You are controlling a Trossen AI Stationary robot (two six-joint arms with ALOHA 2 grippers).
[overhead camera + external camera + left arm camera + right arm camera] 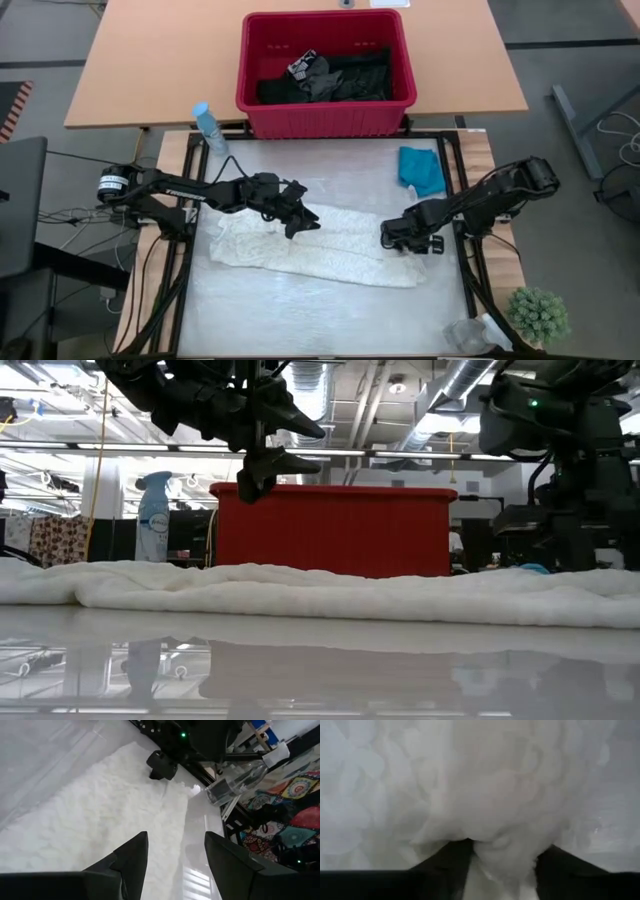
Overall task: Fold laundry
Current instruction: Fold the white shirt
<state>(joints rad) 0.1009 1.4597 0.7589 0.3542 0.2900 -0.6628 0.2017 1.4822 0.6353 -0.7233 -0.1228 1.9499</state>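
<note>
The white lacy garment (315, 252) lies spread across the middle of the desk (300, 315). The right gripper (410, 238) sits low at its right end, jaws closing around a bunched fold of the cloth. Risk: the bunch is thick and soft, so it may slip out on lifting or drag further layers with it. The left gripper (300, 218) hovers above the garment's left part, jaws open and empty; a mistimed lift could stretch the cloth between the arms. The red basket (325, 118) bounds the far edge and the teal garment (422, 170) lies far right; the near desk offers open room.
</note>
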